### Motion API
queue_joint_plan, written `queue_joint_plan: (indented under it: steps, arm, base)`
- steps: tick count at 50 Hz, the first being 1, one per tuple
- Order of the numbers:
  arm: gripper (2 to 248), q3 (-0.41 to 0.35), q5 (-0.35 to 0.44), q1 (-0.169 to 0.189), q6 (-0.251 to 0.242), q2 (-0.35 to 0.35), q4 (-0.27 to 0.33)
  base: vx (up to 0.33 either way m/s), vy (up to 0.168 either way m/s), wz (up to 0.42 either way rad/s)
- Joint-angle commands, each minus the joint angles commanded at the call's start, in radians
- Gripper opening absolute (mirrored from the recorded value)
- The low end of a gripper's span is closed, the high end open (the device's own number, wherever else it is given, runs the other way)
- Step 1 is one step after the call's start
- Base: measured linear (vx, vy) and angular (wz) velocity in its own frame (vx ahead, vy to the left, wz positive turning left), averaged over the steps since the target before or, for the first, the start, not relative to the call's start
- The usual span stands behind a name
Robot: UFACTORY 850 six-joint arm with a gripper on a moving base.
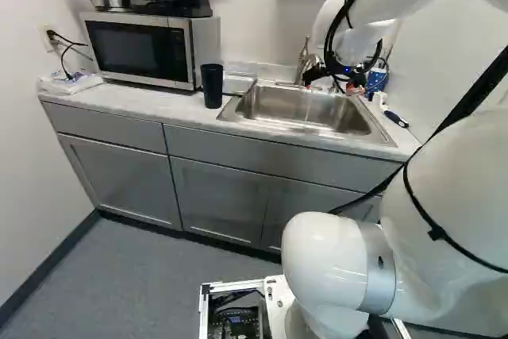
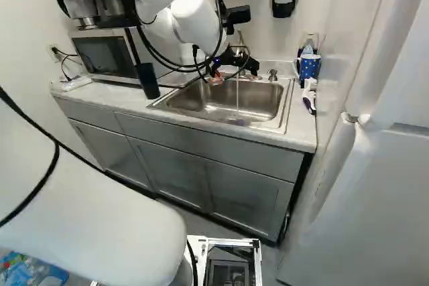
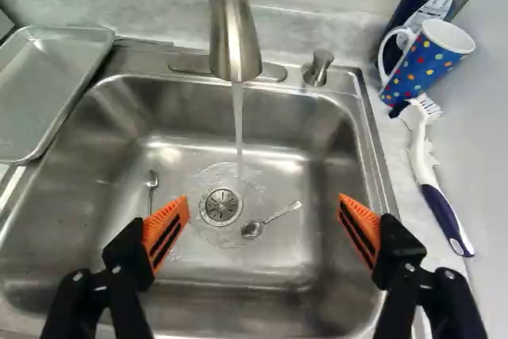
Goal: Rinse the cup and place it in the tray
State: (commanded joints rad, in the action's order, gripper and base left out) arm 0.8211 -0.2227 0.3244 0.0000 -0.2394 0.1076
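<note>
"How does the pincer [image 2: 232, 72] stand?"

"Wide open above the steel sink [image 3: 333, 172], black fingers with orange pads [image 3: 166, 232] spread apart, gripping nothing."

"And the cups?"

"A blue polka-dotted mug [image 3: 425, 61] is on the grey tabletop [image 1: 159, 105], just outside the sink's far right corner; a tall dark tumbler [image 1: 212, 85] stands left of the sink, near the tabletop's front edge. Their insides are hidden."

"The containers?"

"The sink holds two metal spoons [image 3: 252, 229] under running water [image 3: 238, 117]. A flat silver tray [image 3: 48, 85] lies along its left edge."
</note>
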Motion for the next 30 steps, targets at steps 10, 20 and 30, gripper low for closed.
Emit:
queue_joint_plan:
  steps: [10,20,30]
  arm:
    - [247,-0.002,0.0,-0.005,0.0,-0.002,0.0]
    - [247,-0.002,0.0,-0.031,0.0,-0.002,0.0]
    - [247,0.005,0.0,-0.069,0.0,0.005,0.0]
  base:
    - [0.0,0.0,0.0]
    - [0.0,0.0,0.0]
    - [0.0,0.0,0.0]
